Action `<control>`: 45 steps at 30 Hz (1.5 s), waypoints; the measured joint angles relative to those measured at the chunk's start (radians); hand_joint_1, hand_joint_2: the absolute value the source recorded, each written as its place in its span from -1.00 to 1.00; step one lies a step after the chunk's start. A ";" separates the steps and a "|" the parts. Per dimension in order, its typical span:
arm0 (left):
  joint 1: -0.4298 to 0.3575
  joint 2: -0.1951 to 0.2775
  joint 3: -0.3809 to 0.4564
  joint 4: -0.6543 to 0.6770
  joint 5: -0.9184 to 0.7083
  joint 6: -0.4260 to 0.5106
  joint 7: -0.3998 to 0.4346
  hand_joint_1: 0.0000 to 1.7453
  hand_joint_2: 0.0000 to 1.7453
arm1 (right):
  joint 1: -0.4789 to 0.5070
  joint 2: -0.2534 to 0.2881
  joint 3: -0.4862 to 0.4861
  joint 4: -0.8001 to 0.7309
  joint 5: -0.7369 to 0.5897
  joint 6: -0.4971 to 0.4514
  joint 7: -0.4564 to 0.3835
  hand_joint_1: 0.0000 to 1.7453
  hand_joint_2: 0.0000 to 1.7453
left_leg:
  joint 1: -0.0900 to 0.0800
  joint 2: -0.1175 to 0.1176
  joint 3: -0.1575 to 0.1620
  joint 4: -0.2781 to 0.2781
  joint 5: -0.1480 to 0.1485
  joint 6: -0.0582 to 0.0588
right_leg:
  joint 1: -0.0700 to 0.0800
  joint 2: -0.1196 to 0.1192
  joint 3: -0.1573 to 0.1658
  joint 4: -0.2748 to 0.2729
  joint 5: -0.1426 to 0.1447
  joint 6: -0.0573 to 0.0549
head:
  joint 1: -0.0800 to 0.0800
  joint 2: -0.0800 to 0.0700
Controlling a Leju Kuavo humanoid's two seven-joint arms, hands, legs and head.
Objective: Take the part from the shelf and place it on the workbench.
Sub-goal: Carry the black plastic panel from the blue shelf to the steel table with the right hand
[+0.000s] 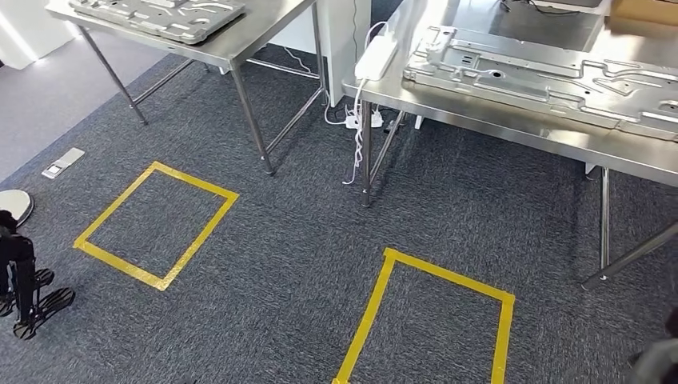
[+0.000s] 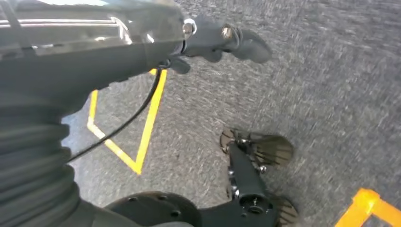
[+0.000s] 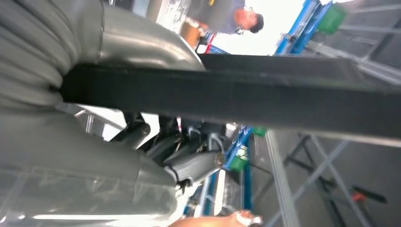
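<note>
- Grey carpet [image 1: 304, 240] with yellow tape squares [image 1: 156, 226] lies below the steel workbench [image 1: 512, 120].
- Metal panel [image 1: 544, 76] lies on the workbench.
- Left hand [image 2: 222, 40]: fingers curled in, holding nothing.
- Right hand [image 3: 189, 156] grips a dark bar [image 3: 246, 97].

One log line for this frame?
view: carpet, yellow tape squares, two steel tables with metal panels | left hand: low over carpet, grasp unclear | right hand: near dark bar, grasp unclear
</note>
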 joint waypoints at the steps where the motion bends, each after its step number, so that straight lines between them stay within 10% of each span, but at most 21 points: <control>1: 0.000 0.000 0.000 0.000 0.000 0.000 0.001 -1.00 1.00 | -0.001 0.000 0.000 0.000 0.001 0.000 0.000 1.00 1.00 | 0.004 -0.022 -0.020 0.048 -0.029 -0.005 | -0.002 0.009 0.001 0.000 0.000 -0.003 | -0.004 0.000; 5: 0.002 -0.001 0.001 0.001 0.000 0.000 0.004 -1.00 1.00 | -0.002 -0.001 0.000 0.000 0.005 0.000 0.001 1.00 1.00 | 0.010 -0.068 -0.148 0.288 -0.117 -0.011 | 0.001 0.050 0.003 -0.001 -0.002 -0.007 | -0.019 0.000; 7: 0.002 -0.002 0.001 0.001 0.000 0.000 0.004 -1.00 1.00 | -0.003 -0.001 0.000 0.000 0.005 0.000 0.001 1.00 1.00 | 0.005 -0.080 -0.139 0.228 -0.055 0.002 | 0.006 0.074 0.007 -0.002 -0.003 -0.008 | -0.025 0.000; 10: 0.003 0.002 0.001 0.002 -0.002 0.000 0.002 -1.00 1.00 | -0.007 -0.001 0.001 0.000 0.006 0.000 0.001 1.00 1.00 | -0.018 -0.160 -0.067 0.025 0.060 0.052 | 0.008 0.108 0.012 -0.007 -0.001 -0.009 | -0.026 0.000; 12: 0.003 0.005 0.001 0.002 -0.002 0.000 0.001 -1.00 1.00 | -0.008 -0.001 0.002 0.000 0.007 0.000 0.001 1.00 1.00 | -0.030 -0.183 -0.055 -0.014 0.076 0.070 | 0.003 0.131 0.009 -0.010 0.002 -0.005 | -0.027 0.000; 14: 0.000 0.003 0.001 0.001 -0.002 0.000 0.001 -1.00 1.00 | -0.006 -0.002 0.002 0.000 0.008 0.000 0.001 1.00 1.00 | -0.027 -0.153 -0.048 -0.030 0.085 0.065 | 0.007 0.145 0.004 -0.011 0.005 0.001 | -0.033 0.000; 16: -0.001 0.000 0.001 0.001 -0.002 0.000 0.000 -1.00 1.00 | -0.008 -0.004 0.002 -0.001 0.009 0.000 0.000 1.00 1.00 | -0.018 -0.123 -0.042 -0.050 0.095 0.054 | 0.016 0.110 -0.022 0.032 -0.028 0.004 | -0.024 0.000; 19: 0.001 -0.002 0.001 0.002 -0.003 -0.001 0.001 -1.00 1.00 | -0.010 -0.005 0.002 -0.001 0.009 0.000 0.000 1.00 1.00 | -0.013 -0.076 -0.044 -0.055 0.096 0.048 | 0.020 0.050 -0.116 0.227 -0.131 0.009 | -0.004 0.000; 21: 0.002 -0.003 0.001 0.002 -0.003 -0.001 0.002 -1.00 1.00 | -0.010 -0.005 0.002 0.000 0.009 0.000 0.000 1.00 1.00 | -0.011 -0.046 -0.044 -0.054 0.093 0.045 | 0.018 0.040 -0.138 0.278 -0.134 0.017 | 0.000 0.000; 26: -0.002 -0.004 0.001 0.002 -0.003 0.000 0.003 -1.00 1.00 | -0.010 -0.004 0.001 0.000 0.023 0.000 -0.005 1.00 1.00 | -0.009 -0.008 -0.047 -0.024 0.067 0.015 | 0.002 0.007 0.016 0.007 -0.016 0.029 | 0.009 0.000; 31: -0.005 -0.004 0.001 0.003 -0.004 0.000 0.005 -1.00 1.00 | -0.007 0.001 -0.003 0.000 0.053 0.000 -0.009 1.00 1.00 | -0.002 -0.030 -0.065 0.039 0.023 0.002 | -0.002 0.012 0.022 -0.002 -0.019 0.008 | -0.007 0.000; 34: -0.002 -0.004 0.001 0.004 -0.006 0.000 0.005 -1.00 1.00 | -0.010 0.005 -0.004 0.000 0.056 0.000 -0.012 1.00 1.00 | 0.009 -0.067 -0.152 0.237 -0.077 -0.011 | -0.003 0.014 0.022 -0.002 -0.019 0.003 | -0.019 0.000; 36: 0.001 -0.004 0.001 0.005 -0.006 0.000 0.005 -1.00 1.00 | -0.010 0.007 -0.004 0.000 0.058 0.000 -0.015 1.00 1.00 | 0.014 -0.070 -0.191 0.313 -0.089 -0.012 | -0.003 0.019 0.023 -0.002 -0.019 0.002 | -0.025 0.000; 41: 0.002 -0.003 0.001 0.005 -0.006 0.000 0.005 -1.00 1.00 | -0.014 0.016 -0.007 0.000 0.061 0.000 -0.021 1.00 1.00 | 0.004 -0.091 -0.080 0.030 0.074 0.016 | -0.005 0.035 0.033 -0.010 -0.020 0.004 | -0.030 0.000; 45: 0.001 -0.003 0.001 0.005 -0.006 0.000 0.005 -1.00 1.00 | -0.015 0.023 -0.008 -0.001 0.062 0.000 -0.022 1.00 1.00 | -0.001 -0.089 -0.063 -0.022 0.080 0.026 | -0.005 0.038 0.030 -0.016 -0.020 0.021 | -0.032 0.000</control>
